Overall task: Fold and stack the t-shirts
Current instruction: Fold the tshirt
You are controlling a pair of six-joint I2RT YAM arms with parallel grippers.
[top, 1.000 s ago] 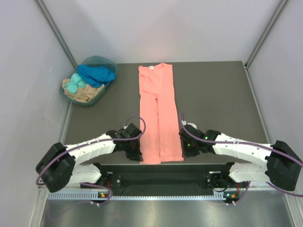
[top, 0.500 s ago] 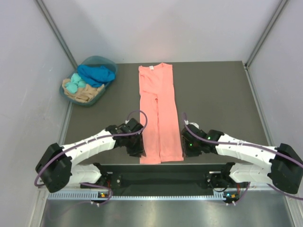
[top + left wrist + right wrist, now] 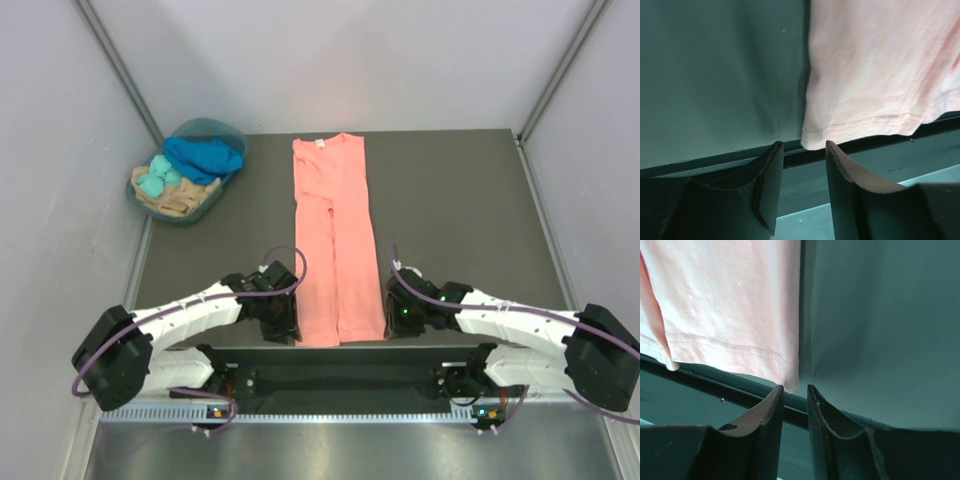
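A salmon-pink t-shirt lies on the dark table, folded lengthwise into a long narrow strip with its hem at the near edge. My left gripper stands open at the hem's left corner. In the left wrist view that gripper has the pink shirt just past its tips and nothing between them. My right gripper is at the hem's right corner. In the right wrist view it is open by a narrow gap, with the shirt's corner right at its tips.
A round teal basket sits at the far left of the table. It holds a royal blue shirt, a turquoise one and a tan one, all crumpled. Grey walls close in both sides.
Both arms have shifted slightly toward the table's near edge beside the hem corners. The pink shirt has stayed flat in the same place.
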